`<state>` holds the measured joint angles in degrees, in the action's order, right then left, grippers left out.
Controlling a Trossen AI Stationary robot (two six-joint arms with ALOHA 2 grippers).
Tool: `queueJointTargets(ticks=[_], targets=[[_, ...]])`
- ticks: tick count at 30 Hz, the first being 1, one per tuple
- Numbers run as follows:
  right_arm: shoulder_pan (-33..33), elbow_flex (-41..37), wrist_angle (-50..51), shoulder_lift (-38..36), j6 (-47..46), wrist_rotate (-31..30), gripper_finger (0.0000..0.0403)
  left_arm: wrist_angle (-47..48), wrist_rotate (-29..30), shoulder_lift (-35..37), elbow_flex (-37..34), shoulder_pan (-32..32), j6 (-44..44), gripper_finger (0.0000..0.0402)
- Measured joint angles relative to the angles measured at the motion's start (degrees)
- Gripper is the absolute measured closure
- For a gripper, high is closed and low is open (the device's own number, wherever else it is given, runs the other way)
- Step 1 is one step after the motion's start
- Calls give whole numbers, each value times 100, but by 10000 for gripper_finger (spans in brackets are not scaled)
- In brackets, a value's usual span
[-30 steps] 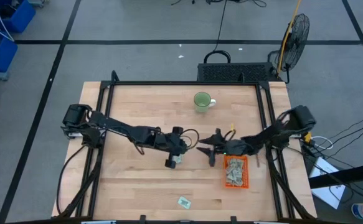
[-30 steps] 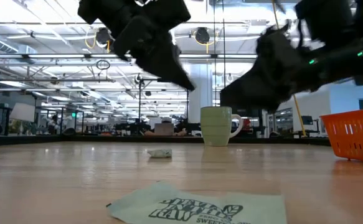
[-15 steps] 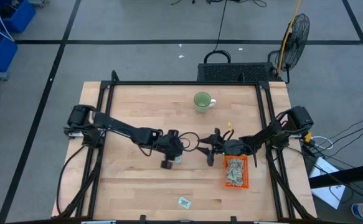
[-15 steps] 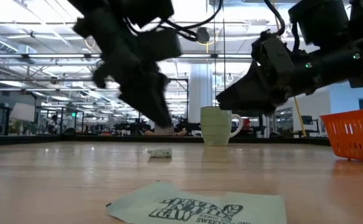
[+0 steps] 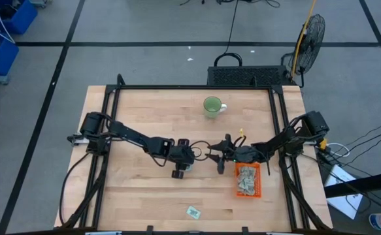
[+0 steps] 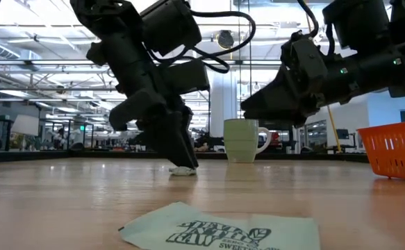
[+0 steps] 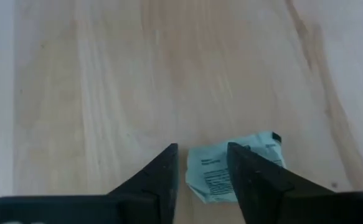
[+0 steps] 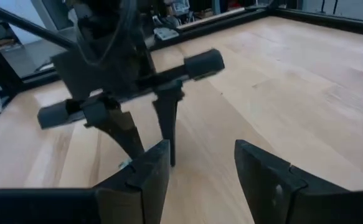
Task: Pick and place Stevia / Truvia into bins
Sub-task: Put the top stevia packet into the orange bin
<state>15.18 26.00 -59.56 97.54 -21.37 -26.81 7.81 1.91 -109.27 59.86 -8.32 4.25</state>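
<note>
A pale green Stevia sachet (image 7: 231, 171) lies flat on the wooden table near its middle. My left gripper (image 7: 203, 168) stands open right over it, slanting down, with one finger beside the sachet and the other in front of part of it. In the low view its fingertips (image 6: 183, 161) reach down to the sachet (image 6: 182, 171). My right gripper (image 5: 220, 157) hovers open above the table next to the orange bin (image 5: 248, 181), pointing at the left gripper. Several sachets lie in the bin. Another sachet (image 6: 223, 229) lies flat near the table's front edge. My left gripper comes at the sachet (image 7: 213, 177) slanting down from above, with its open fingers (image 7: 251, 177) at the sachet's edge. The sachet lies flat on the table. Whether the fingertips touch it I cannot tell.
A green mug (image 5: 211, 106) stands toward the far edge, well behind both grippers. A black frame (image 5: 197, 87) runs around the table. Bare wood lies left of and in front of the left gripper.
My left gripper has come down from well above the table to the sachet at the middle and has tipped steeper. The sachet has stayed where it was. My right gripper has kept still.
</note>
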Motion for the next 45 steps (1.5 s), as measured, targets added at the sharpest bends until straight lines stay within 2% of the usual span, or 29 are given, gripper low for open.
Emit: queueJointTargets(ticks=[3, 8, 10, 14, 21, 26, 32, 38, 45], targets=[[-35, -9, 30, 0, 0, 0, 229, 18, -52, -34, 4, 0, 21, 293], [-96, -7, 152, 0, -42, 3, 230, 20, -76, -24, 2, -2, 104, 375], [-98, -7, 176, 0, -44, 2, 230, -36, -44, -24, -2, 2, 157, 391], [-100, -7, 229, 2, -138, 42, 229, -92, 119, -51, 128, 5, 278, 383], [-324, -7, 286, 2, -687, 1022, 229, -145, 628, -41, 691, 11, 762, 390], [-462, -7, 344, 13, -1190, 1060, 229, -165, 584, -39, 1023, 10, 1088, 391], [-470, -7, 515, 17, -1246, 1080, 229, -164, 591, -39, 1110, 11, 1237, 385], [-476, -7, 436, 17, -1259, 1427, 229, -153, 782, -37, 1110, 11, 1351, 396], [-484, -7, 489, 17, -1283, 1444, 229, -114, 820, -37, 1113, 24, 1432, 392]])
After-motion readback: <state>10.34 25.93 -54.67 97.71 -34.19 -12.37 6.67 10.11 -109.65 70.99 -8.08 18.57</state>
